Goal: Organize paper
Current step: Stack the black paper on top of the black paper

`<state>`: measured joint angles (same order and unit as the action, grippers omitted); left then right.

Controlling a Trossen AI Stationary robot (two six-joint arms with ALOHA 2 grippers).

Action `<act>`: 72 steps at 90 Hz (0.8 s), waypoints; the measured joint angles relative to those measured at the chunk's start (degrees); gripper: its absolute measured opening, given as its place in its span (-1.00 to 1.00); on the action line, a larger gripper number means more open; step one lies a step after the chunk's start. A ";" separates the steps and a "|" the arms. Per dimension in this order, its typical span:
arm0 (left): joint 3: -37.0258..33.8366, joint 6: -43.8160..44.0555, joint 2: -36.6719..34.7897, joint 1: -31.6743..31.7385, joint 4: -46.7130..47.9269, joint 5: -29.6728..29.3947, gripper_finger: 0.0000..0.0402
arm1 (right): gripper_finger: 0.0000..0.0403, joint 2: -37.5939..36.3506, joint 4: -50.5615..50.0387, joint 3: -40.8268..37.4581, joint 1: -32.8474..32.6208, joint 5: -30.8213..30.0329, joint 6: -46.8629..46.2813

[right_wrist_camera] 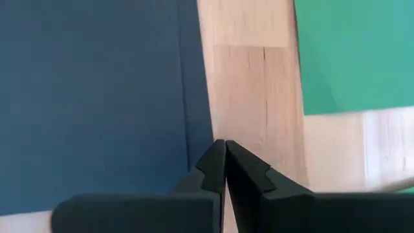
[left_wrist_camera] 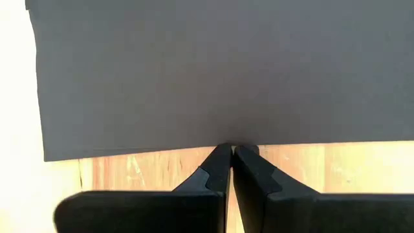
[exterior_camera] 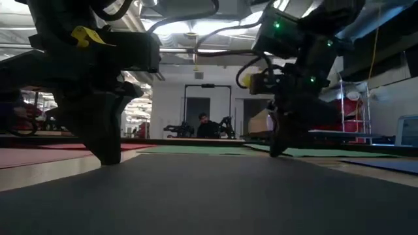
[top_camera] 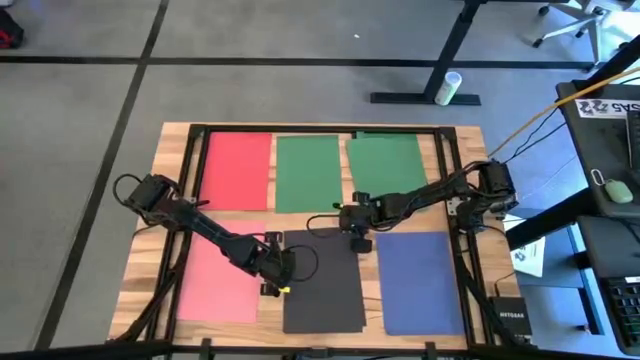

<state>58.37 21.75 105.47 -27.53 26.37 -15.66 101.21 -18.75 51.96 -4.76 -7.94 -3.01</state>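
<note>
Paper sheets lie flat on the wooden table [top_camera: 150,250]. The left gripper [left_wrist_camera: 231,150] has its fingers pressed together, tips at the edge of the dark grey sheet [top_camera: 325,285], with bare wood beneath them; whether the edge is pinched cannot be told. The right gripper [right_wrist_camera: 224,144], likewise closed to a narrow point, sits beside a sheet edge with a strip of wood between that sheet and a green sheet [right_wrist_camera: 356,55]. Only the high view shows the layout: red sheet [top_camera: 237,170] and two green sheets at the far side, pink sheet [top_camera: 218,285], dark grey and blue sheet [top_camera: 420,282] nearer, long axes running near-to-far. Narrow wood gaps separate the sheets.
</note>
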 joint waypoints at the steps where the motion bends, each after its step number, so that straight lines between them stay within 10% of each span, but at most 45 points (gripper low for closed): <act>1: 0.00 -0.01 0.00 0.00 0.00 -0.01 -1.00 | -1.00 0.00 -0.03 0.00 -0.01 0.03 -0.01; 72: 0.02 -0.09 0.00 0.00 0.13 0.00 -1.00 | -1.00 -0.20 -1.15 0.02 -0.06 7.09 -2.12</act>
<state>58.39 21.66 105.47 -27.53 26.50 -15.66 101.01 -19.90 51.99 -4.82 -0.85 -5.13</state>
